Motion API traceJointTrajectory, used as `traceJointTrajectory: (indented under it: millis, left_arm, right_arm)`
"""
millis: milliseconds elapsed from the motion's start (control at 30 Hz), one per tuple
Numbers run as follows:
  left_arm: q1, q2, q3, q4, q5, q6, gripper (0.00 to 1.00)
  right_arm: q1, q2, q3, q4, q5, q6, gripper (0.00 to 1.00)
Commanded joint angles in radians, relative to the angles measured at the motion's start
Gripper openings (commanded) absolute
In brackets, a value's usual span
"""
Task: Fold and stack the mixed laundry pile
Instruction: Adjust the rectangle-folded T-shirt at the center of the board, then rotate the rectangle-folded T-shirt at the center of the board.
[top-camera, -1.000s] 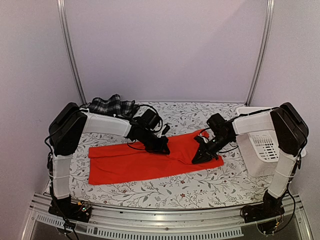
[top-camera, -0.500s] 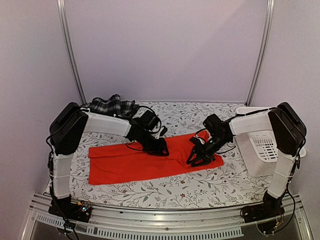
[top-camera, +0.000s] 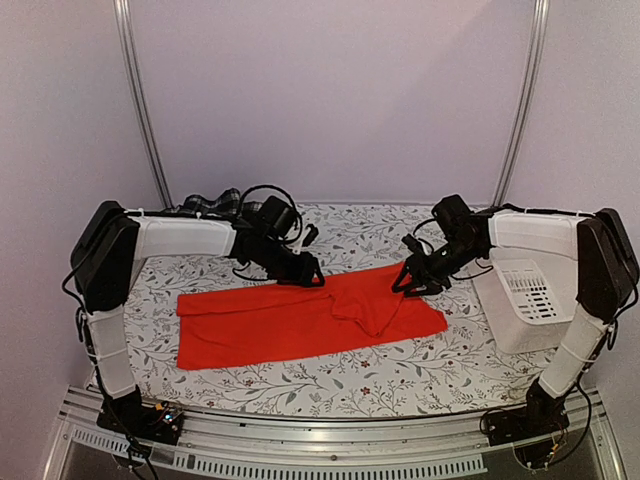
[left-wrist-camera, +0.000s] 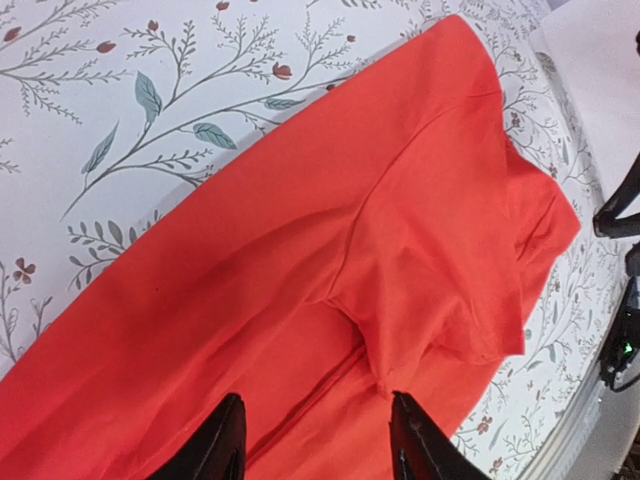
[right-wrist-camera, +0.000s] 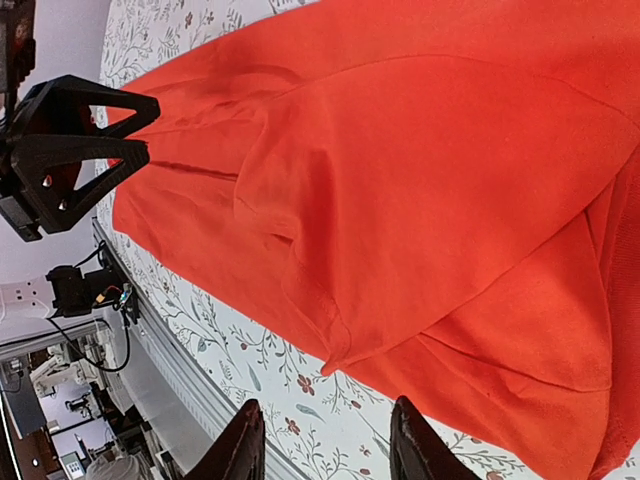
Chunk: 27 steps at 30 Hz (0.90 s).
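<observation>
The red shirt (top-camera: 270, 325) lies spread flat across the middle of the floral-patterned table (top-camera: 340, 385). In the top view it runs from the lower left toward the right. Near its right-hand end a sleeve or flap is folded over onto the body, making a raised crease.

The left tool (top-camera: 305, 272) hangs just above the upper edge of the red shirt, near the middle of the frame. In the left wrist view the left tool (left-wrist-camera: 315, 440) has its two dark fingertips (left-wrist-camera: 225, 440) standing apart at the bottom of the frame. Only the red shirt (left-wrist-camera: 350, 250) shows in the gap, and nothing is gripped.

The right tool (top-camera: 408, 283) sits over the upper right end of the shirt. In the right wrist view the right tool (right-wrist-camera: 320, 440) also has its fingertips (right-wrist-camera: 245, 440) spread apart, with nothing held. Beyond them lie the red shirt (right-wrist-camera: 420, 180) and its folded flap, and the left tool (right-wrist-camera: 70, 140) appears at the upper left of that frame.

The plaid garment (top-camera: 205, 203) is bunched at the back left of the table, behind the left arm and well apart from the shirt. A white basket (top-camera: 525, 300) stands at the right side of the table, near the shirt's right end.
</observation>
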Motion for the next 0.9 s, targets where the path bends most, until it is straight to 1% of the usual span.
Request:
traceJointTrajectory:
  millis: [0,100,200,300,367,533,633,700,767,800,867]
  left_arm:
    - [0.0,0.011,0.057,-0.022,0.04,0.073,0.49]
    - [-0.011,0.038,0.108,-0.064,0.004,0.093,0.49]
    - [0.018,0.044,0.094,-0.08,-0.029,0.075,0.49]
    - [0.068,0.034,0.054,-0.101,-0.053,0.065,0.49]
    - [0.101,0.012,0.009,-0.103,-0.067,0.054,0.49]
    - [0.172,-0.095,-0.121,-0.083,-0.084,0.029,0.5]
    - [0.199,-0.172,-0.177,-0.084,-0.11,0.014,0.5]
    - [0.203,-0.215,-0.206,-0.095,-0.14,0.01,0.51]
    - [0.204,-0.256,-0.236,-0.101,-0.149,0.008,0.51]
    - [0.204,-0.272,-0.25,-0.102,-0.143,0.009,0.5]
    - [0.19,-0.301,-0.271,-0.114,-0.136,0.026,0.5]
  right_arm:
    - [0.035,0.055,0.056,0.004,0.067,0.004,0.4]
    - [0.077,0.102,0.066,0.019,0.076,0.014,0.4]
    - [0.104,0.168,0.064,0.022,0.101,0.012,0.4]
    - [0.108,0.218,0.063,0.016,0.162,0.002,0.4]
    - [0.108,0.254,0.08,-0.007,0.22,-0.024,0.39]
    - [0.09,0.349,0.186,-0.077,0.481,-0.123,0.36]
    - [0.049,0.462,0.329,-0.121,0.589,-0.177,0.35]
    - [0.02,0.55,0.457,-0.144,0.674,-0.211,0.34]
    - [-0.008,0.644,0.658,-0.198,0.751,-0.24,0.33]
    - [-0.014,0.716,0.773,-0.228,0.77,-0.259,0.33]
    - [-0.02,0.807,1.016,-0.292,0.798,-0.286,0.34]
